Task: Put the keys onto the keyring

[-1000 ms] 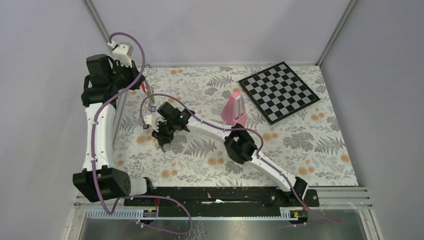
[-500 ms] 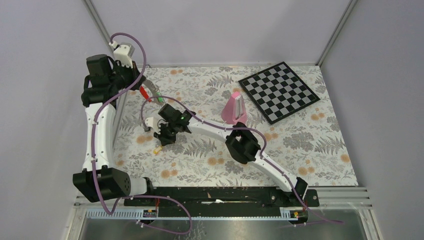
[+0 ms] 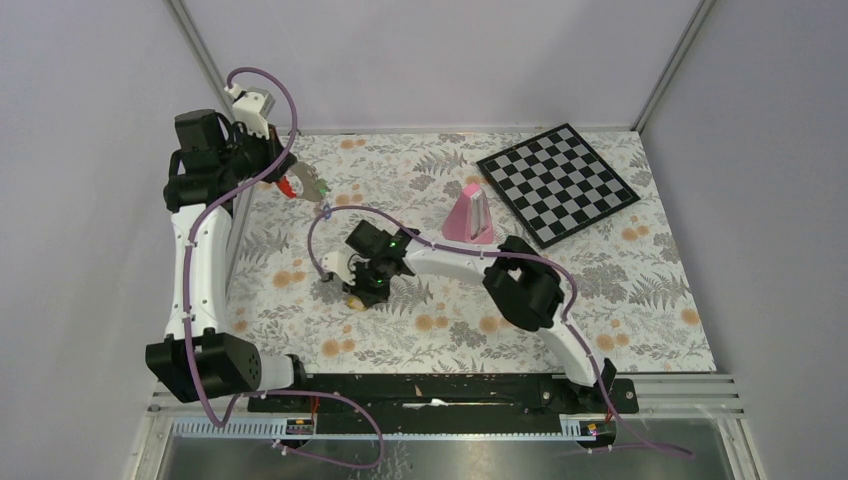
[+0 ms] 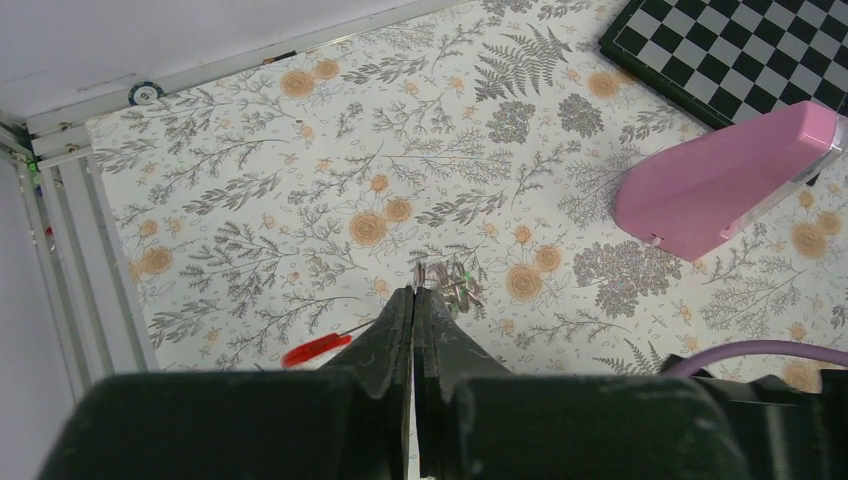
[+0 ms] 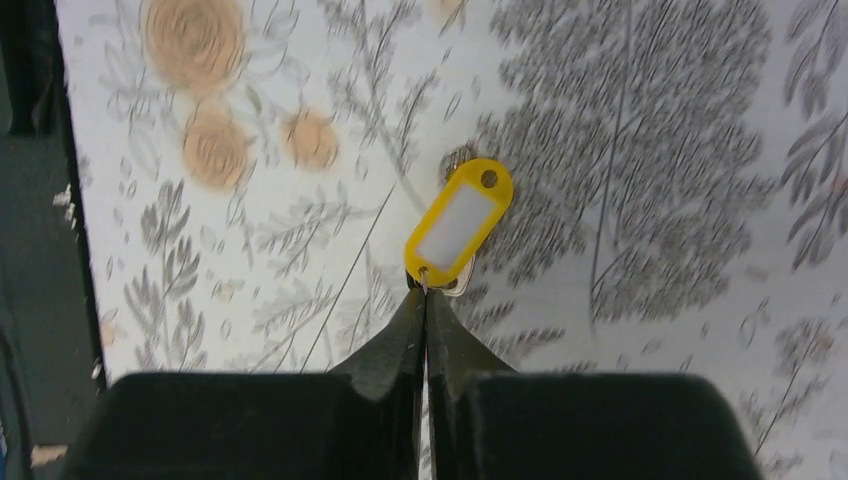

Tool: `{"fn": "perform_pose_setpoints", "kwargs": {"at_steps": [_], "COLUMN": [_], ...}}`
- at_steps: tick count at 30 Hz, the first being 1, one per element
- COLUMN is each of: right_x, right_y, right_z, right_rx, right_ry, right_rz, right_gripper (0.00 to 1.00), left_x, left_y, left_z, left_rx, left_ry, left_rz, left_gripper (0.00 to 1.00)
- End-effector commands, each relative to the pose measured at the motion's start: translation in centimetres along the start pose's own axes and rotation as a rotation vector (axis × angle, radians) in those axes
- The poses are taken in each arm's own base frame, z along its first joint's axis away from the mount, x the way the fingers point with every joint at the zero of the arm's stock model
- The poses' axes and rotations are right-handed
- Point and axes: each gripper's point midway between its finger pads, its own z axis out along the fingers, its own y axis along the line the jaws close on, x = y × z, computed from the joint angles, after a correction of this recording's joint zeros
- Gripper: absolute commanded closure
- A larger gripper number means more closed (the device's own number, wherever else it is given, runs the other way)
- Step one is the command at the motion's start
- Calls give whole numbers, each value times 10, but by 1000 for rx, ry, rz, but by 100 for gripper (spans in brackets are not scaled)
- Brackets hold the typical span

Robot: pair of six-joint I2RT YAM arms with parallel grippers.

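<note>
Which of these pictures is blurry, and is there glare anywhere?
Right wrist view: the flowered tablecloth is smeared, as if by motion, while the yellow tag is fairly crisp. Left wrist view: sharp, with the pink pyramid clearly edged. Top external view: even, soft light, faint shadows, no glare that I can see.

A high rear camera overlooked the whole table [image 3: 620, 300]. Cameras on the left gripper [image 4: 413, 292] and right gripper [image 5: 425, 295] faced down, the right closest. Overhead and left views shared a pink pyramid [image 3: 468, 215].
</note>
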Motion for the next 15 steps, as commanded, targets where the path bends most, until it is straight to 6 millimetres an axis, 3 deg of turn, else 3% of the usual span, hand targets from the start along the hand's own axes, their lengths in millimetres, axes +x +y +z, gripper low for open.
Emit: {"fn": "perform_pose_setpoints", "kwargs": {"at_steps": [1, 7, 12, 15], "right_x": [-17, 3, 33, 41], "right_y": [14, 21, 26, 28], "right_z": [-47, -91, -115, -136], "right_rx": [66, 107, 132, 142], "right_ry": [-69, -100, -98, -136], "right_rz": [-82, -45, -28, -9], "right_gripper": [100, 100, 100, 100], "left_x": [-18, -2, 8, 16], "left_y": [-13, -43, -68, -97], "left_z": [2, 18, 29, 35], "left_rx": [69, 158, 237, 331], "left_ry": [-49, -4, 9, 22], "left_rz": [67, 100, 128, 167], "left_gripper": [100, 100, 100, 100]}}
